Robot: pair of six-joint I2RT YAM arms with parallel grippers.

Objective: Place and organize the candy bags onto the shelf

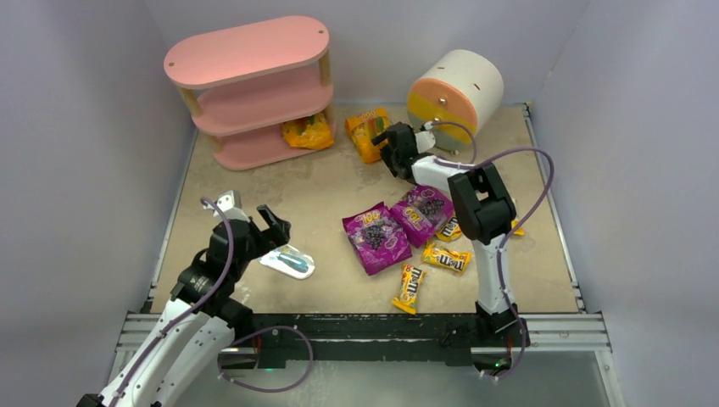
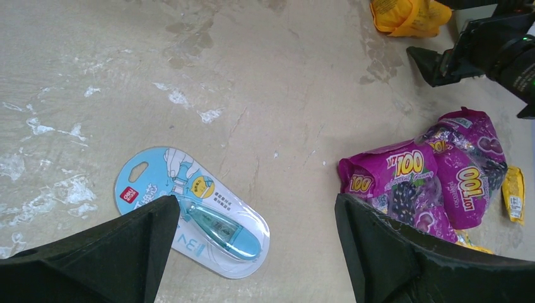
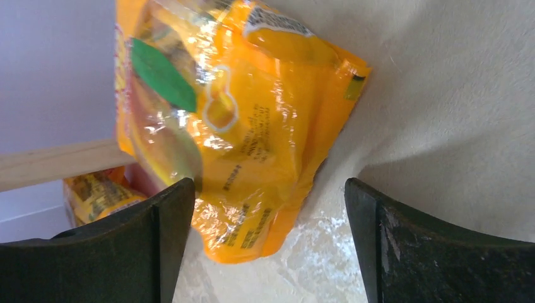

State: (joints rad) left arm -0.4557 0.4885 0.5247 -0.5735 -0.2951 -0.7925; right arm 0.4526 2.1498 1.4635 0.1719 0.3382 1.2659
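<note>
The pink shelf [image 1: 246,85] stands at the back left, with one orange-yellow candy bag [image 1: 308,131] on its bottom tier. A second orange-yellow bag [image 1: 366,131] [image 3: 240,113] lies on the table beside it. My right gripper [image 1: 386,140] [image 3: 268,202] is open, and that bag's lower end lies between its fingers. Two purple bags [image 1: 376,236] [image 1: 424,212] lie mid-table with small yellow M&M's packs [image 1: 409,287] [image 1: 447,257] around them. My left gripper [image 1: 252,212] [image 2: 255,208] hangs open and empty over the table near the front left.
A flat light-blue and white packet [image 1: 288,260] [image 2: 189,211] lies under my left gripper. The round cream drum cabinet [image 1: 454,89] stands at the back right, just behind my right arm. Grey walls close in the table on three sides.
</note>
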